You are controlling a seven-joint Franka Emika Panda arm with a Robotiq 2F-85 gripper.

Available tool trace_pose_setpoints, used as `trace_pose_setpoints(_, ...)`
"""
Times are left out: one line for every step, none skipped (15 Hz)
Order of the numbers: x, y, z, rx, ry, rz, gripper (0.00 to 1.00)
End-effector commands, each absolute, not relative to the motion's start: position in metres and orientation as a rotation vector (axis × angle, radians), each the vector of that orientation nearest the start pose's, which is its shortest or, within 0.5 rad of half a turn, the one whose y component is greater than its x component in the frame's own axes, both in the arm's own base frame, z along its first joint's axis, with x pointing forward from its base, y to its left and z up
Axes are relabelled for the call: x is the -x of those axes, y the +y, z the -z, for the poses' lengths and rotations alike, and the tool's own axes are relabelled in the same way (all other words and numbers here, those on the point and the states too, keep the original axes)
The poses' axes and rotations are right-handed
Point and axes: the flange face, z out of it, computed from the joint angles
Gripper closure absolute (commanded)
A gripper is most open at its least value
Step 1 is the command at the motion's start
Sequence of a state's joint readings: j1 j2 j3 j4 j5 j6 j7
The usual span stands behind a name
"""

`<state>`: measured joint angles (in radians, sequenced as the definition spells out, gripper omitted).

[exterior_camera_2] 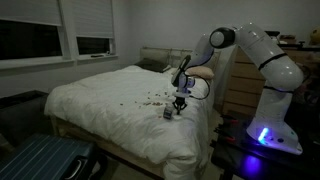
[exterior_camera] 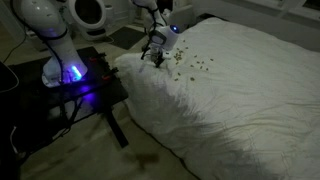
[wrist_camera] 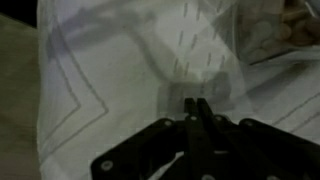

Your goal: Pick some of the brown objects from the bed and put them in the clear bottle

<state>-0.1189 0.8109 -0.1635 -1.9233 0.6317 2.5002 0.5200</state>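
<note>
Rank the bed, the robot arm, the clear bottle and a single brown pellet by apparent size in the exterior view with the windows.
1. bed
2. robot arm, nearer the camera yet plainly smaller
3. clear bottle
4. brown pellet, a mere speck

1. The bed [exterior_camera: 240, 100] [exterior_camera_2: 110, 100] is big. A white, wrinkly sheet [exterior_camera: 260, 130] covers its top in both exterior views.
2. Lots of tiny brown objects [exterior_camera: 190, 62] [exterior_camera_2: 150, 100] lie spread out on the sheet.
3. The clear bottle [exterior_camera_2: 168, 113] sits on the sheet, near the bed's side edge.
4. In that exterior view, the brown objects lie at about 10 o'clock from the clear bottle.
5. The bed stands on the floor [exterior_camera: 150, 155].
</note>
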Motion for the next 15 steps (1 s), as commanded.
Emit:
trace_pose_setpoints(-0.556, -0.161, -0.072, 2.373, 1.805, -0.308, 0.99)
trace_pose_setpoints(-0.558, -0.157, -0.077, 2.389, 1.794, -0.293, 0.99)
trace_pose_setpoints(-0.561, -0.153, -0.085, 2.406, 1.784, -0.273, 0.99)
trace_pose_setpoints(-0.565, -0.148, -0.094, 2.417, 1.779, -0.251, 0.99)
trace_pose_setpoints(-0.569, -0.144, -0.104, 2.428, 1.769, -0.226, 0.99)
trace_pose_setpoints(-0.573, -0.141, -0.112, 2.438, 1.763, -0.209, 0.99)
trace_pose_setpoints(-0.577, -0.137, -0.122, 2.441, 1.762, -0.188, 0.99)
trace_pose_setpoints(-0.581, -0.135, -0.13, 2.444, 1.762, -0.17, 0.99)
trace_pose_setpoints(-0.584, -0.134, -0.138, 2.444, 1.767, -0.154, 0.99)
trace_pose_setpoints(-0.587, -0.135, -0.144, 2.442, 1.774, -0.135, 0.99)
trace_pose_setpoints(-0.588, -0.136, -0.151, 2.441, 1.781, -0.117, 0.99)
trace_pose_setpoints(-0.589, -0.138, -0.156, 2.436, 1.796, -0.088, 0.99)
trace_pose_setpoints(-0.59, -0.139, -0.162, 2.434, 1.809, -0.063, 0.99)
trace_pose_setpoints(-0.59, -0.141, -0.165, 2.438, 1.813, -0.048, 0.99)
trace_pose_setpoints(-0.591, -0.141, -0.169, 2.449, 1.811, -0.038, 0.99)
